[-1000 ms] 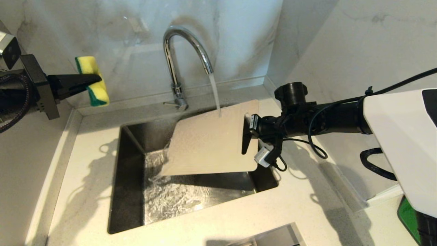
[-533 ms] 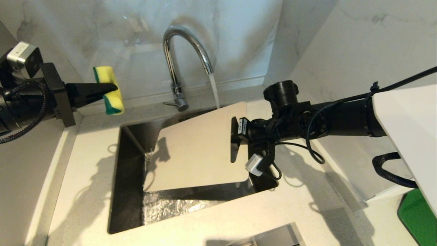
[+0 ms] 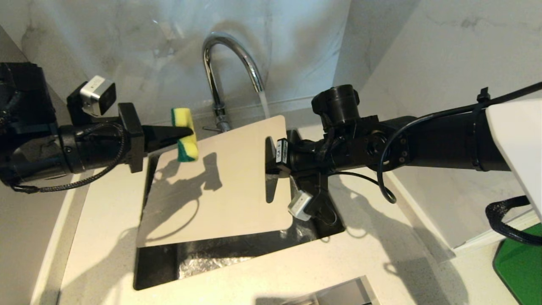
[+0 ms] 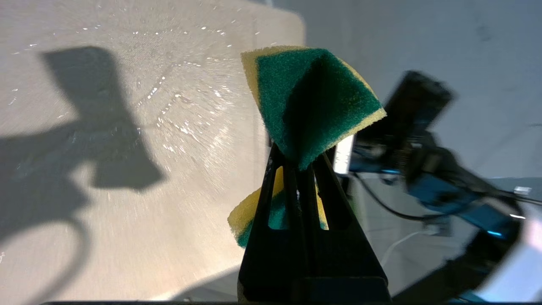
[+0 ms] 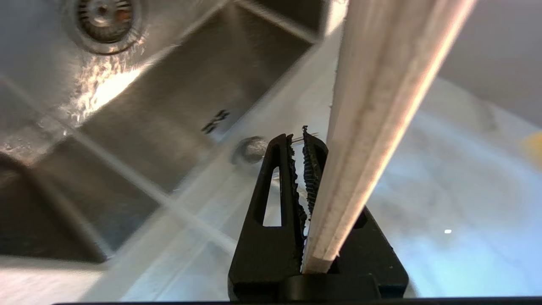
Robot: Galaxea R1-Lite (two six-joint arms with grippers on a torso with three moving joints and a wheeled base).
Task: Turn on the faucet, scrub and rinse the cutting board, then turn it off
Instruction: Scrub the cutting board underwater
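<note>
The cutting board (image 3: pixel 220 199) is held tilted over the sink, with my right gripper (image 3: pixel 271 169) shut on its right short edge. The right wrist view shows the cutting board (image 5: pixel 381 106) edge-on beside the right gripper (image 5: pixel 302 148). My left gripper (image 3: pixel 186 133) is shut on a yellow-and-green sponge (image 3: pixel 185 135), which hangs over the board's far left corner and casts a shadow on it. In the left wrist view the sponge (image 4: pixel 309 97) is pinched in the left gripper (image 4: pixel 298 156) above the wet cutting board (image 4: pixel 127 169). The faucet (image 3: pixel 230 63) runs, and its stream (image 3: pixel 263 103) falls behind the board's far edge.
The steel sink (image 3: pixel 161 262) is set into a pale stone counter (image 3: pixel 381 262) in a marble-walled corner. Its drain (image 5: pixel 103 17) shows in the right wrist view. The faucet's lever (image 3: pixel 209 128) points left. A green flat object (image 3: pixel 518 262) lies at the lower right.
My right arm has carried the board left, out from under the stream. My left arm has swung the sponge right and down, from beside the wall to over the board.
</note>
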